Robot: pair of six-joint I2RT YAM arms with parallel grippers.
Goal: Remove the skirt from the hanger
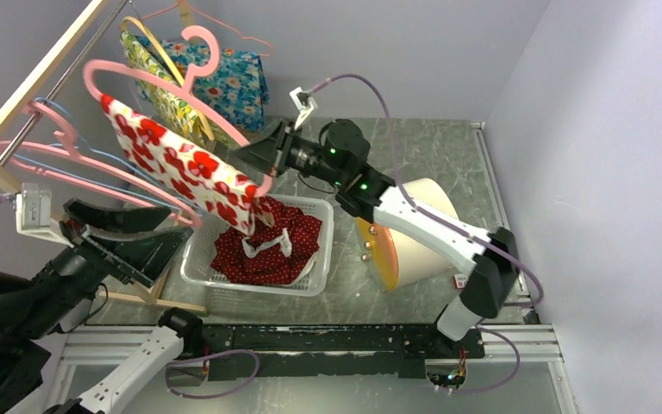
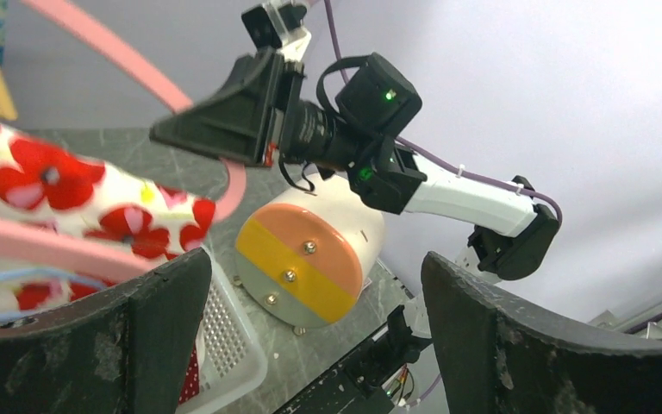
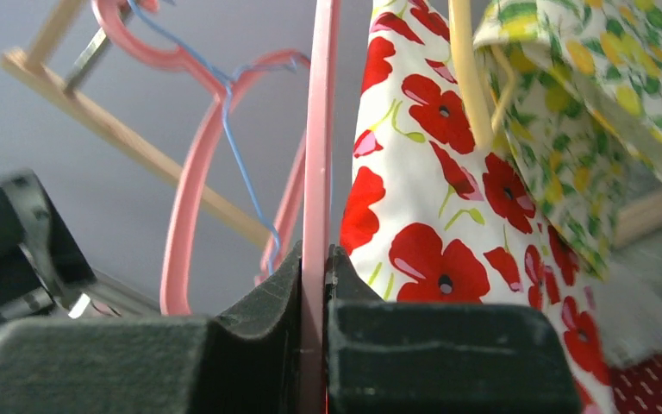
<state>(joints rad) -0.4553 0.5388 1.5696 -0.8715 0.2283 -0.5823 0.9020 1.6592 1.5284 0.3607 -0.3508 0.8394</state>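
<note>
The skirt (image 1: 177, 159), white with red poppies, drapes over a pink hanger (image 1: 151, 79) that slants down from the rack toward the basket. My right gripper (image 1: 254, 158) is shut on the hanger's lower end. The right wrist view shows the pink hanger (image 3: 320, 129) pinched between the right gripper (image 3: 315, 259) jaws, with the skirt (image 3: 422, 190) just to the right. My left gripper (image 1: 172, 226) stands open below the skirt's lower edge. In the left wrist view the left gripper (image 2: 310, 289) holds nothing, and the skirt (image 2: 60, 185) lies up and to the left.
A white basket (image 1: 321, 259) under the skirt holds a red dotted garment (image 1: 263, 250). A white cylinder with an orange and yellow face (image 1: 414, 233) lies to its right. The wooden rack (image 1: 34, 78) carries bare pink and blue hangers (image 1: 60, 147) and floral garments (image 1: 220, 78).
</note>
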